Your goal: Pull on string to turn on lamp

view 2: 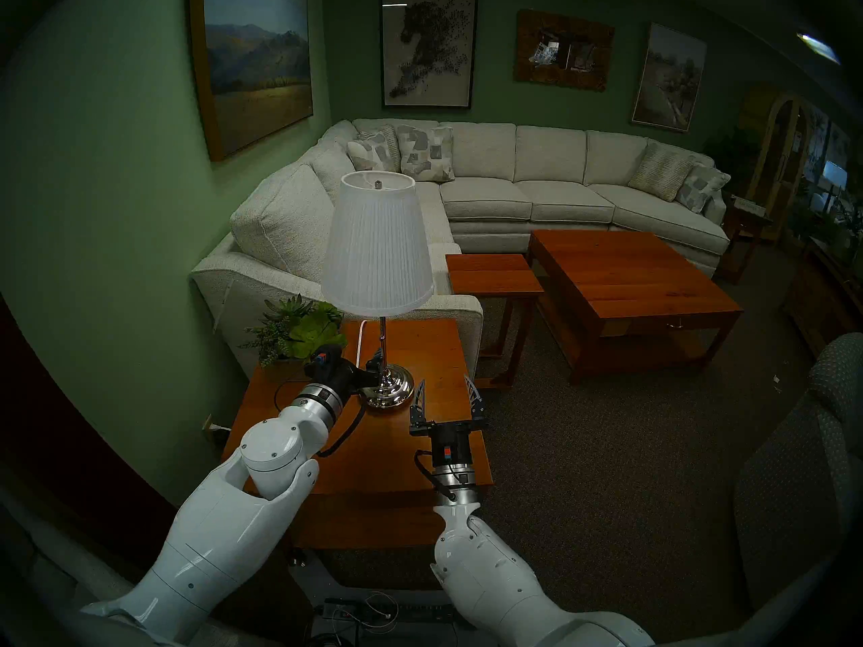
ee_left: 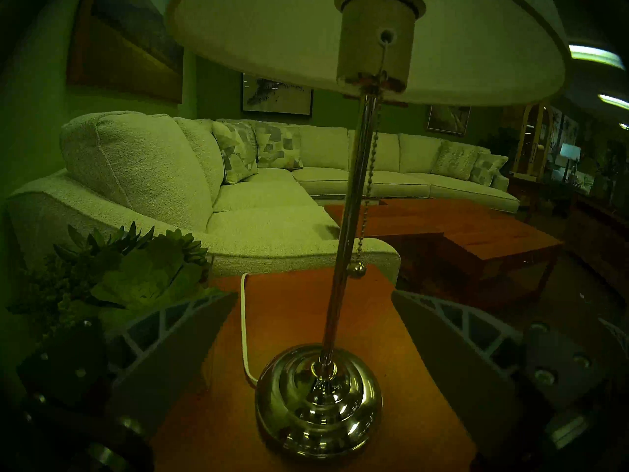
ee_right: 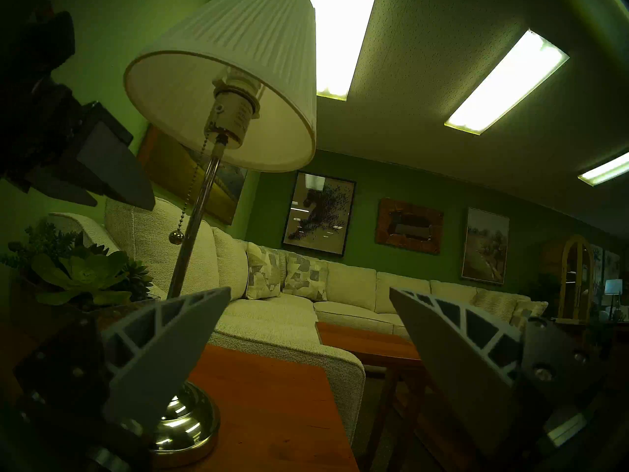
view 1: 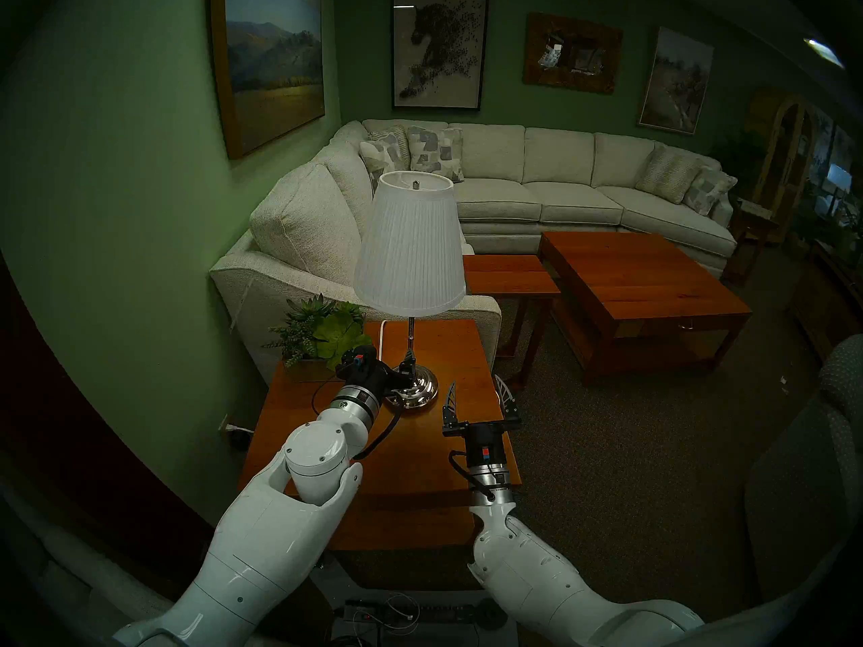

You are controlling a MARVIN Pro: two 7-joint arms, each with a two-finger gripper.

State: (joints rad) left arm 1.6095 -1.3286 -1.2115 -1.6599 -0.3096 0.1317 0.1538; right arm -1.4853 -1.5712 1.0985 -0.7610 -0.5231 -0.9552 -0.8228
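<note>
The lamp [view 1: 411,244] stands on the wooden side table [view 1: 420,468], with a white pleated shade, a chrome stem and a domed chrome base [ee_left: 318,399]; the shade does not glow. The string [ee_left: 369,175], a thin beaded chain, hangs from the socket close beside the stem and ends in a small knob [ee_left: 356,270]; it also shows in the right wrist view [ee_right: 190,192]. My left gripper [view 1: 404,375] is open and well above the base, with the stem between its fingers and the knob above it, untouched. My right gripper [view 1: 475,381] is open and empty, right of the base.
A potted succulent [view 1: 322,338] sits at the table's back left, close to my left wrist. A white power cord [view 1: 383,338] runs from the base to the back edge. A cream sofa [view 1: 299,240] stands behind; two more wooden tables [view 1: 640,282] stand to the right.
</note>
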